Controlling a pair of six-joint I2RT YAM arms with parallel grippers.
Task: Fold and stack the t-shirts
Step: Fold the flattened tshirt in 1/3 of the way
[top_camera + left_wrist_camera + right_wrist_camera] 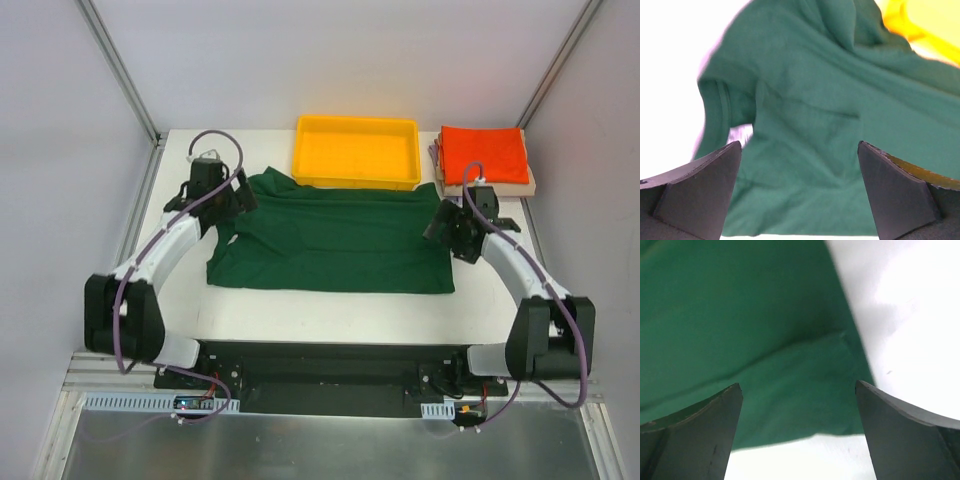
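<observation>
A large dark green t-shirt (330, 240) lies spread across the middle of the table, folded into a wide band, with a rumpled sleeve at its left end. My left gripper (238, 195) hangs open over that left end; in the left wrist view the sleeve and body of the green t-shirt (830, 125) fill the space past the left gripper (799, 143), and nothing is between the fingers. My right gripper (437, 225) stands open over the shirt's right edge. In the right wrist view the right gripper (797, 384) frames the near right corner of the t-shirt (740, 330). Folded t-shirts, orange-red (484, 155) on tan (492, 188), are stacked at the back right.
A yellow plastic tray (355, 181) stands at the back centre, just behind the green shirt, and its corner (920, 20) shows in the left wrist view. White table surface (330, 315) runs along the near side of the shirt. Grey walls and metal posts close in the back and sides.
</observation>
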